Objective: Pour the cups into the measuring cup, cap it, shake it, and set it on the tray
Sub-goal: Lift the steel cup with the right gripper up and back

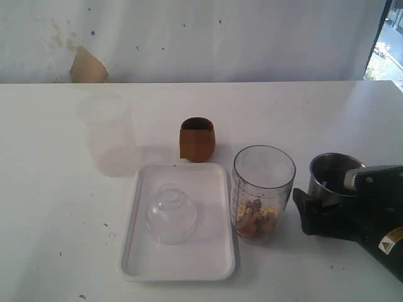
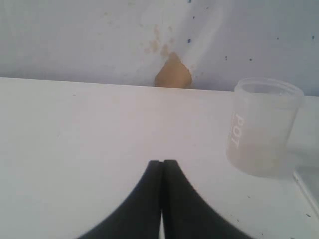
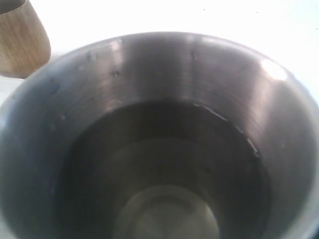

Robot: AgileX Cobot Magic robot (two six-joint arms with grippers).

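Observation:
The steel tumbler (image 1: 330,178) stands upright at the right, and in the right wrist view its inside (image 3: 164,149) fills the picture with clear liquid over the bottom. My right gripper (image 1: 318,214) is around its lower part; one finger shows on its near side. Left of it stands the clear measuring cup (image 1: 263,189), uncapped, with nuts in its bottom. The brown wooden cup (image 1: 197,139) sits behind the white tray (image 1: 211,255) and shows as (image 3: 20,42). My left gripper (image 2: 162,165) is shut on nothing above the bare table.
A small clear dome lid (image 1: 171,212) lies on the tray. The frosted translucent cup (image 1: 107,129) stands at the back left and, in the left wrist view, the frosted cup (image 2: 261,127) is ahead of the shut fingers. A wall closes off the table's far edge.

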